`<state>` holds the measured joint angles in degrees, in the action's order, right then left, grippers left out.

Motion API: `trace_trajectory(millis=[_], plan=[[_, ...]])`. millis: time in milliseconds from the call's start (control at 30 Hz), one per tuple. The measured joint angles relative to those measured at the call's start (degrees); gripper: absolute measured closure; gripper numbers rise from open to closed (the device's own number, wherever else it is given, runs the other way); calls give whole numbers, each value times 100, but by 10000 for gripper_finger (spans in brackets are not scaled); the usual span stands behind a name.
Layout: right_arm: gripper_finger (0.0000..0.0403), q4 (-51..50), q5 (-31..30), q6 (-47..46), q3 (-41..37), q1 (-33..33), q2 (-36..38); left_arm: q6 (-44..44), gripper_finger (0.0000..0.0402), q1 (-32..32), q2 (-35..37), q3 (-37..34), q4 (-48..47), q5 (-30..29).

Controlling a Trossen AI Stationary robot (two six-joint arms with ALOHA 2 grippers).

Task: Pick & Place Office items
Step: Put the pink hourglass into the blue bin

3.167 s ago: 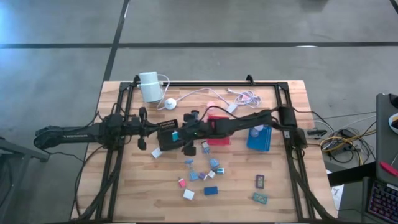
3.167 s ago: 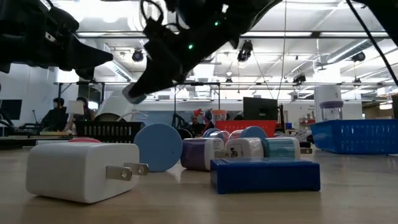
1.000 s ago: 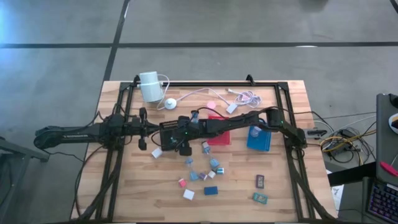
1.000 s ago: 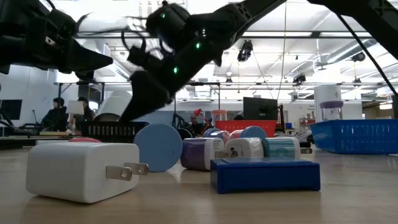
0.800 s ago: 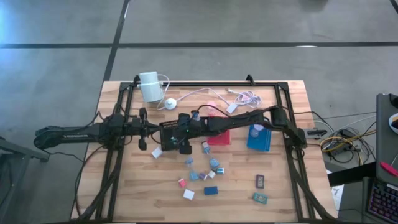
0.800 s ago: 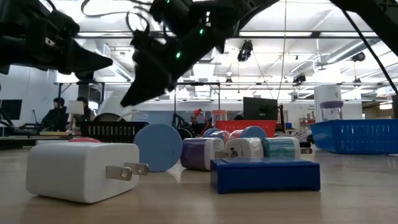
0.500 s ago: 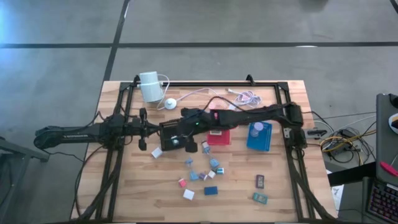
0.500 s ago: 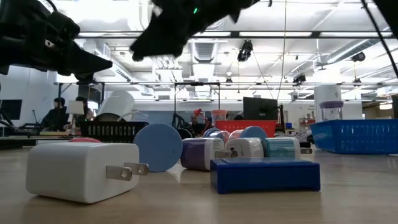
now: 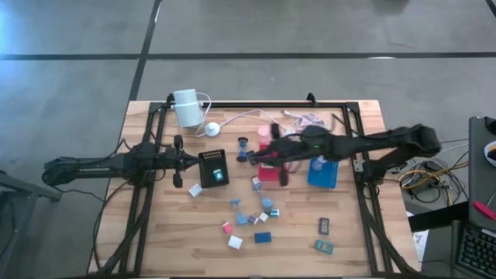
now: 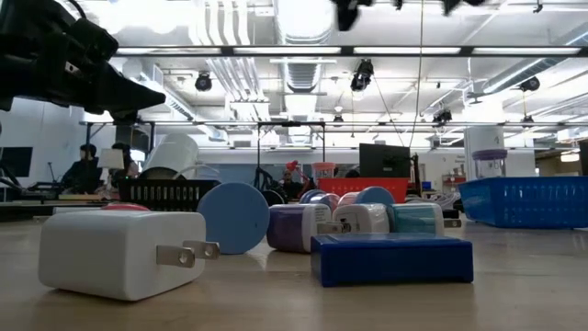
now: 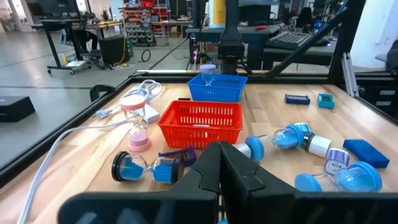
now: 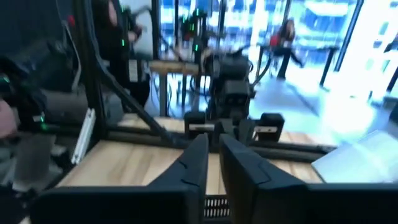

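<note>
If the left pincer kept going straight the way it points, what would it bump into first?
Probably nothing close on the table: it would pass over the blue hourglass lying on its side just ahead of the left pincer and the red basket behind it. Depth is hard to judge.

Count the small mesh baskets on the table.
3: a black mesh basket left of centre, a red mesh basket in the middle, and a blue mesh basket to the right of the red one. None seems hidden.
</note>
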<state>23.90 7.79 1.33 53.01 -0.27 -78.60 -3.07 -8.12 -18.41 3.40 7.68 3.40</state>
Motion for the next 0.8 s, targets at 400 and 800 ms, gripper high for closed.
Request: trace_trajectory(millis=[400,800], plan=[[394,1056,-22,-443,-2526,-11,2477,52,394,0,17,-101,159,2],[394,1445,-533,-889,-4091,-55,3999,141,397,0,344,-112,172,180]])
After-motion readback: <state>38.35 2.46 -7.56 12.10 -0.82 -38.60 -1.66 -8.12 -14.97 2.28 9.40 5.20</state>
